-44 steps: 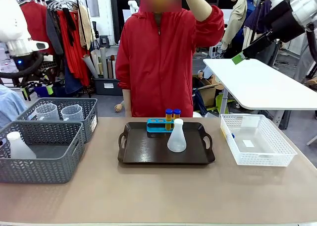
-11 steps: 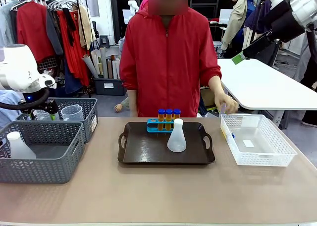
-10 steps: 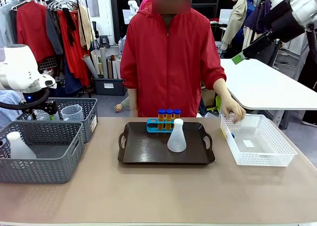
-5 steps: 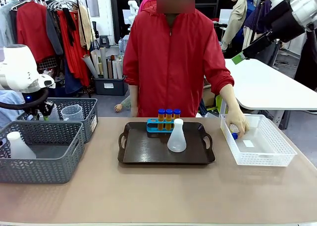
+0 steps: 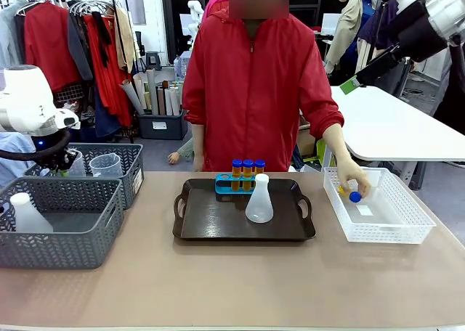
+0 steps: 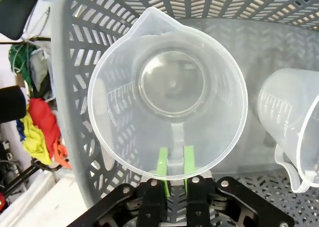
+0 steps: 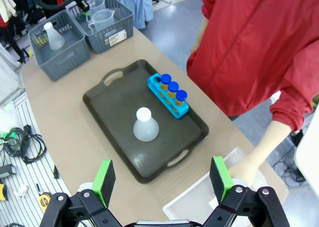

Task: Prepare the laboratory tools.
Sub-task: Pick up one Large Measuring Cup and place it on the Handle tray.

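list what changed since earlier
The left arm dropped to the far grey basket and its fingers closed on the handle of the measuring jug. The person added a third tube to the rack, then took hold of another tube in the white basket. Flask and tray stayed put.

Left claw (image 6: 174, 153): black body, green pads (image 6: 162, 162); at its tips a clear jug (image 6: 167, 87) with faint moulded scale lines, and around it a grey basket (image 6: 75, 67) of herringbone slots. Well away from the claw: tan table (image 5: 218, 287), dark brown tray (image 5: 218, 226), blue rack (image 5: 225, 184), amber tubes (image 5: 248, 171) with blue caps, translucent white flask (image 5: 259, 204). Farther off: white lattice basket (image 5: 378, 234), person's red jacket (image 5: 254, 84).
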Controlling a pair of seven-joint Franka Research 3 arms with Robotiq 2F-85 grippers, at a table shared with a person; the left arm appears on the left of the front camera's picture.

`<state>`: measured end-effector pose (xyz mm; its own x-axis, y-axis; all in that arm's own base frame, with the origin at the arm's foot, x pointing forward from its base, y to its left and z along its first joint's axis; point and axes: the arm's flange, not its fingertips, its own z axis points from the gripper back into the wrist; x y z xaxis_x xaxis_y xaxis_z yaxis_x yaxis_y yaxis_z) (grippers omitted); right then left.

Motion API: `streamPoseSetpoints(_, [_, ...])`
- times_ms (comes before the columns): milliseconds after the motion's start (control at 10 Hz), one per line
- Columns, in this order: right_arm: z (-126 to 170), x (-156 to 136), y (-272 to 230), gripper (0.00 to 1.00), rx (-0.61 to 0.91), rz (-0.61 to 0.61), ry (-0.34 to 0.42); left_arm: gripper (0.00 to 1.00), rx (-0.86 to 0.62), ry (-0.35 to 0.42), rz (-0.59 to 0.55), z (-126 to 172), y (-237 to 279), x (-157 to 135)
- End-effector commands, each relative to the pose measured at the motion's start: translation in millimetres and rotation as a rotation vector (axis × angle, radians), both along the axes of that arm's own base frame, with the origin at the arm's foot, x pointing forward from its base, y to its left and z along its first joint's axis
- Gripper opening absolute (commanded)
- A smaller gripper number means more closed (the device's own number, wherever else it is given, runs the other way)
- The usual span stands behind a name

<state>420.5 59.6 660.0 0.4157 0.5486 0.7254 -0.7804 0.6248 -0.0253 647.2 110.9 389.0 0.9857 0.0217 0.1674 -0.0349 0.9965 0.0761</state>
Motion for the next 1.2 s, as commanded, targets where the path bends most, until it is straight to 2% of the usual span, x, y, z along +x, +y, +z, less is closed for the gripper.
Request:
streamPoseSetpoints(0, [0,1,0,1.00,0.017,0.013,-0.002,0.00,0.011,-0.003,0.021,3,5,4])
streamPoseSetpoints(200, [0,1,0,1.00,0.017,0.013,-0.002,0.00,-0.036,0.040,0.018,22,7,-1])
streamPoseSetpoints(500, [0,1,0,1.00,0.017,0.013,-0.002,0.00,-0.099,0.070,0.005,78,20,-17])
streamPoseSetpoints(700, [0,1,0,1.00,0.017,0.013,-0.002,0.00,-0.142,0.045,-0.060,120,28,-30])
streamPoseSetpoints(1100, [0,1,0,1.00,0.017,0.013,-0.002,0.00,-0.144,-0.064,-0.234,212,38,-60])
